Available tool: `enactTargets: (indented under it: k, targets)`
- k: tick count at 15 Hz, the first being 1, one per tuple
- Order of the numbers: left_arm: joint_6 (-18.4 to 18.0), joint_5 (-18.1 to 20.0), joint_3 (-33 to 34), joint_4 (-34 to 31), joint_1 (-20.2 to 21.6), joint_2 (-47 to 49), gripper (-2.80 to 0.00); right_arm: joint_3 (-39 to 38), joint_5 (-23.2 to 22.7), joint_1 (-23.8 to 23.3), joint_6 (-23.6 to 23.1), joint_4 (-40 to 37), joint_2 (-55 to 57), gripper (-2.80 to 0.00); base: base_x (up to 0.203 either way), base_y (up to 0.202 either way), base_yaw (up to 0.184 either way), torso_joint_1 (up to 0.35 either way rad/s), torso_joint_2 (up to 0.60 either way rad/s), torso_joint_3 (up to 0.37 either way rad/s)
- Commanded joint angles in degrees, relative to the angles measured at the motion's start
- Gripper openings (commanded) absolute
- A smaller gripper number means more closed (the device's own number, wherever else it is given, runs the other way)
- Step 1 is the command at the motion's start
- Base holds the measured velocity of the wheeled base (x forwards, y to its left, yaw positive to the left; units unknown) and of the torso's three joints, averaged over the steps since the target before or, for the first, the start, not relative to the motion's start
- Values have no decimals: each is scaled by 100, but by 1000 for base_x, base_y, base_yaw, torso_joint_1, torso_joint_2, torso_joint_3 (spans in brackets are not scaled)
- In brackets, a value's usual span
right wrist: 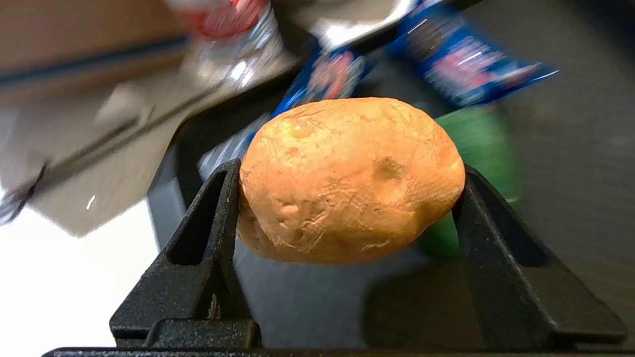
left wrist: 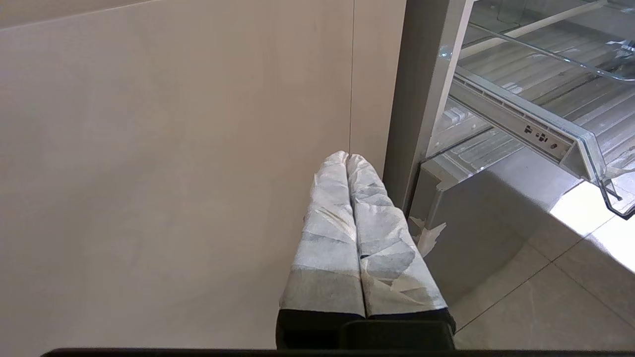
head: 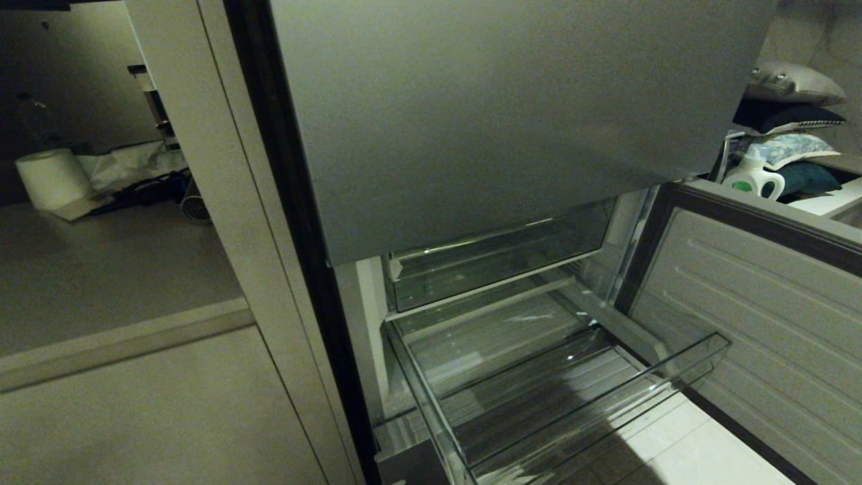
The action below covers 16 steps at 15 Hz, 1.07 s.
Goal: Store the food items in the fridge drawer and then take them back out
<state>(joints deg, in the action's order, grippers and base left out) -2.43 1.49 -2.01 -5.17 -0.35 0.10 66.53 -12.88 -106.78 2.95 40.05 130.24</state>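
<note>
1. Right end effector (right wrist: pixel 347 198): closed on the orange-brown potato-like item (right wrist: pixel 349 178), one finger on each end of it; the item sits across the jaws, clear of anything below.
2. Green item (right wrist: pixel 476 148): seen blurred just behind the held item in the right wrist view; not gripped, and what it rests on cannot be told.
3. Fridge drawer (head: pixel 559 404): pulled out below the grey upper door panel (head: pixel 512 114), clear walls, ridged floor; no food is seen in it. The right arm is not in the head view, so the held item is judged to be well apart from the drawer.
4. Step in hand, as judged: the held item is to be set down on the dark tray below it.
5. Approach is best made from above the dark tray.
6. The item should be lowered to just above the tray before release; it is rounded and is likely to roll if dropped.
7. Placement toward one side of the tray is advised, so room is left for the green item.
8. Grip is on the ends only; sharp wrist swings should be avoided.
9. Left end effector (left wrist: pixel 349 163): taped fingers pressed together, nothing held, parked beside the drawer's left side near the floor.
</note>
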Motion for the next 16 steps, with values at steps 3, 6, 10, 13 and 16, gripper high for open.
enactTargets:
  k: [3, 6, 10, 13, 16]
  targets:
    - [-3, 1, -1, -2, 0, 8, -280, 114, -301, 140, -31, 30, 407, -280, 0, 0, 0, 0, 0, 0]
    - [-3, 1, -1, -2, 0, 8, -280, 115, -302, 281, -22, 144, 450, -280, 0, 0, 0, 0, 0, 0]
    - [-3, 1, -1, -2, 0, 8, -280, 115, -302, 359, -31, 144, 485, 0, 0, 0, 0, 0, 0, 0]
    - [-3, 1, -1, -2, 4, 8, -280, 115, -294, 351, -11, 144, 421, 0, 0, 0, 0, 0, 0, 0]
    - [-3, 1, -1, -2, 0, 8, -280, 82, -285, 342, -10, 135, 336, 0, 0, 0, 0, 0, 0, 0]
